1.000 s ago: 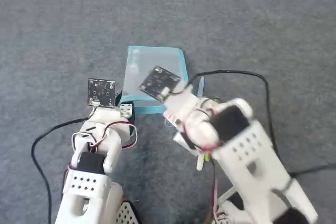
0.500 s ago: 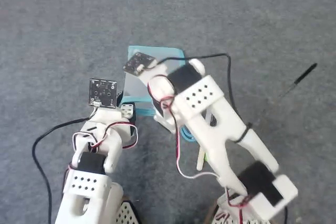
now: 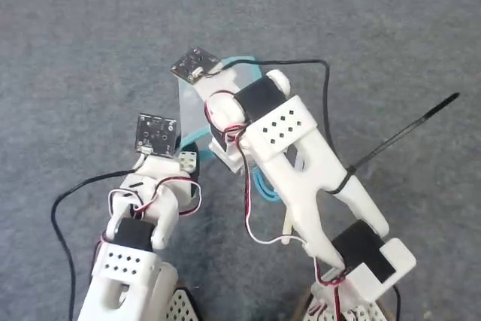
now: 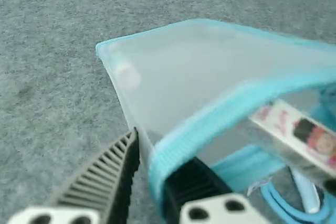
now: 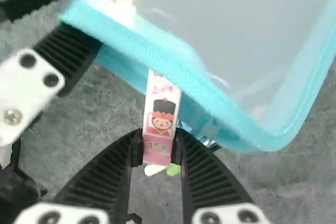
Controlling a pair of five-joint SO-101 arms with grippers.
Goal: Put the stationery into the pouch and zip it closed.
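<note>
Pouch [image 4: 199,72]: frosted plastic, turquoise woven edging

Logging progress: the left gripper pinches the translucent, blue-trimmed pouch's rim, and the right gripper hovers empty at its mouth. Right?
Not empty: the right wrist view shows the right gripper shut on a pink-and-white printed stationery piece at the mouth. The left gripper does pinch the pouch rim.

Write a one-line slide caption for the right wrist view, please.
Right claw grips a cartoon-printed stationery piece, tip under the blue zipper edge of the pouch pinched by the left claw.
</note>
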